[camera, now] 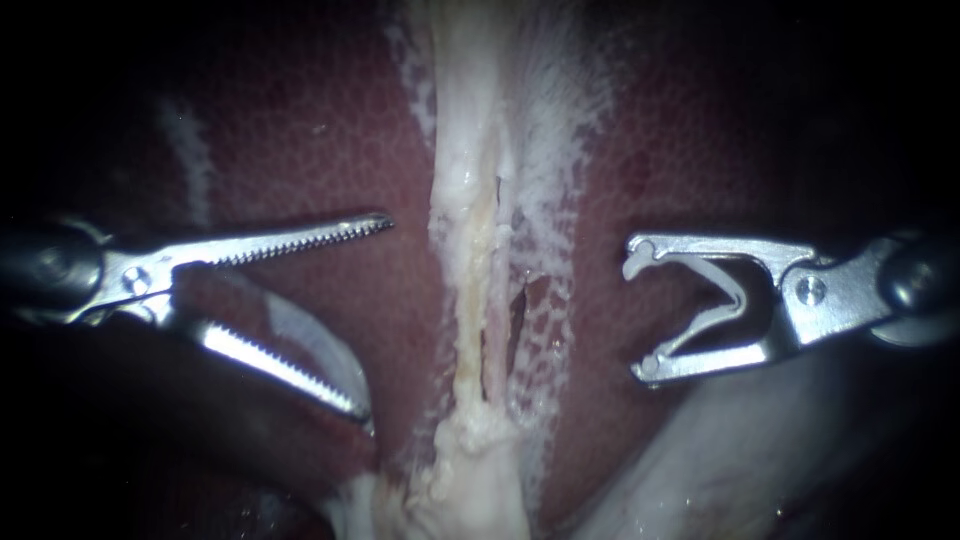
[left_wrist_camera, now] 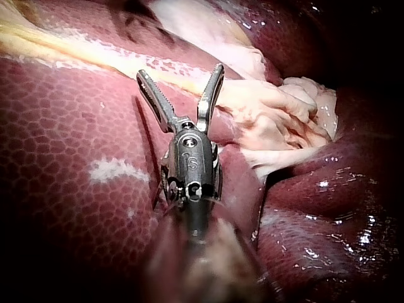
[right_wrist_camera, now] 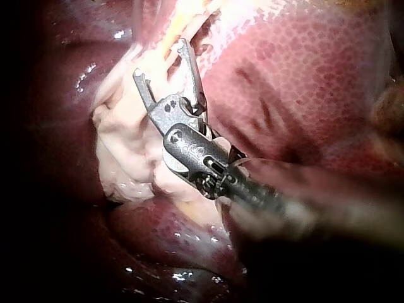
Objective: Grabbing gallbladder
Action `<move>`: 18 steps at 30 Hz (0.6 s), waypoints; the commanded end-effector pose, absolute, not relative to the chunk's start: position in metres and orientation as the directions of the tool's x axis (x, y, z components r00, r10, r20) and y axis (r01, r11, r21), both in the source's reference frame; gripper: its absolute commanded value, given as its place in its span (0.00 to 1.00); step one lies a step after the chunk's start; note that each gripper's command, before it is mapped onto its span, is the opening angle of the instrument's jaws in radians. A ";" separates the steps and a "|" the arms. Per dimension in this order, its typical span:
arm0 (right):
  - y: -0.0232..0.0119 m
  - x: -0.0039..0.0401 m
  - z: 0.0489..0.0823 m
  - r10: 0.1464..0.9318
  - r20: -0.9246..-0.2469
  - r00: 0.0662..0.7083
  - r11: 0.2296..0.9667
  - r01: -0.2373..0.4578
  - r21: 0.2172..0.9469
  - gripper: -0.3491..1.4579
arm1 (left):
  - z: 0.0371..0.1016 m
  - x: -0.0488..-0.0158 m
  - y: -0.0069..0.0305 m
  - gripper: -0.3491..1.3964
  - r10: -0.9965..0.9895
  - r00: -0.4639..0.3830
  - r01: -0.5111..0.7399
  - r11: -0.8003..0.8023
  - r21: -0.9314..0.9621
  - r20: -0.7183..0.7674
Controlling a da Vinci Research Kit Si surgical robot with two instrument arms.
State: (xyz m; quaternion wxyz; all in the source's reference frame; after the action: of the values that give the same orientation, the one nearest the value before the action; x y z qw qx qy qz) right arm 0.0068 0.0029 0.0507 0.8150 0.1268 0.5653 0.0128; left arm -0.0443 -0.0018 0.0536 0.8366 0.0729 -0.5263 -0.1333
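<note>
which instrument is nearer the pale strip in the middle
Left. The left instrument, jaws open, ends just beside the pale strip; the right instrument, jaws open, sits farther off on its other side.

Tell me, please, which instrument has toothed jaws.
The left instrument: both open jaws carry fine teeth, whereas the right instrument's open jaws are smooth, hollowed frames.

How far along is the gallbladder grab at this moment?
Done: both instruments are in position, the left instrument and right instrument flanking the pale tissue strip on the liver. In hand: both stand open, the left holding nothing, the right an open pale clip. Left: closing in and shutting on that tissue, so the grab itself is not yet made.
</note>
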 end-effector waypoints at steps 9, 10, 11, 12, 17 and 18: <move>0.0029 0.0068 0.0507 0.165 -0.918 0.360 0.968 0.122 0.221 0.52 | 0.0529 -0.0443 -0.0007 0.88 -0.341 0.401 0.159 0.940 0.302 0.850; 0.0029 0.0068 0.0507 0.165 -0.918 0.360 0.967 0.122 0.221 0.52 | 0.0528 -0.0443 -0.0005 0.88 -0.353 0.398 0.164 0.936 0.313 0.847; 0.0029 0.0068 0.0507 0.165 -0.918 0.360 0.967 0.122 0.221 0.52 | 0.0527 -0.0445 -0.0004 0.87 -0.365 0.397 0.172 0.931 0.322 0.842; 0.0029 0.0068 0.0507 0.165 -0.918 0.360 0.967 0.122 0.221 0.52 | 0.0527 -0.0446 -0.0002 0.85 -0.388 0.392 0.183 0.922 0.342 0.834; 0.0028 0.0068 0.0506 0.164 -0.918 0.360 0.967 0.123 0.221 0.52 | 0.0531 -0.0458 0.0003 0.83 -0.444 0.381 0.223 0.895 0.385 0.811; 0.0028 0.0068 0.0506 0.164 -0.918 0.360 0.967 0.123 0.221 0.52 | 0.0532 -0.0459 0.0004 0.82 -0.455 0.378 0.231 0.890 0.393 0.806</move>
State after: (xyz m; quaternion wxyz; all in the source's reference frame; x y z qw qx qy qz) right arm 0.0068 0.0028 0.0506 0.8148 0.1269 0.5655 0.0129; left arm -0.0461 0.0004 0.0534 0.8218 0.1097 -0.5164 -0.2142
